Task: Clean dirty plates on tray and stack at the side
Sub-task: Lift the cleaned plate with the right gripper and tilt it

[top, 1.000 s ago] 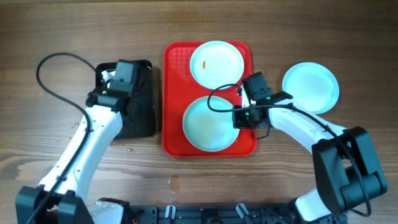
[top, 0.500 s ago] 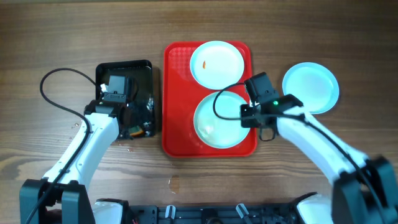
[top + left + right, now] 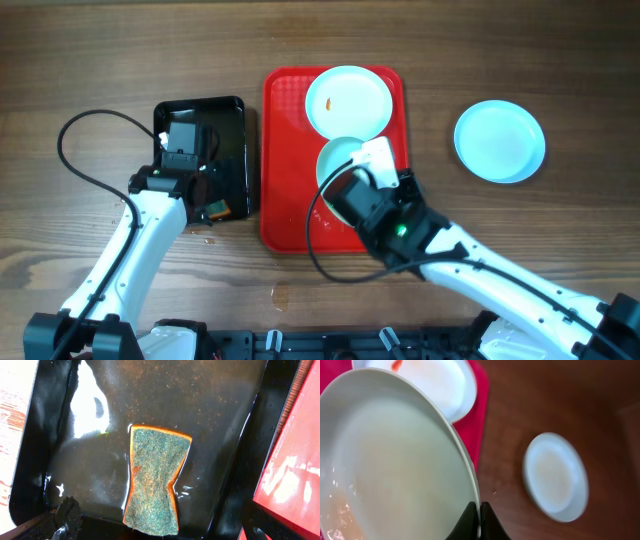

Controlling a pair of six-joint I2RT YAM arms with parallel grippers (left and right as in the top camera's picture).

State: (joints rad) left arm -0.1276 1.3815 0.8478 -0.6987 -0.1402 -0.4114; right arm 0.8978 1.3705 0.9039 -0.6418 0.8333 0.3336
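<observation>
At the left of the wooden bench [image 3: 90, 50], the left pincer [image 3: 160, 515] hangs released over a green-faced orange scouring sponge [image 3: 155, 475] lying in the wet, small black rectangular tray [image 3: 240, 115], its jaws wide of the sponge on either side. Beside it, the large red plastic tray [image 3: 285, 150] carries at its far end one round pale-blue rimmed plate [image 3: 350, 100] marked with an orange smear. Over the tray's near half, the right pincer [image 3: 476, 519] is clenched on the rim of a second pale plate [image 3: 395, 460], raised and tilted, glossy, with no clear smear on its face. This looks like the carry to the stack. The next move calls for swinging to the tray's far end, levelling, and setting down squarely on the smeared plate, while the third plate lies alone on the wood well right of the tray.
</observation>
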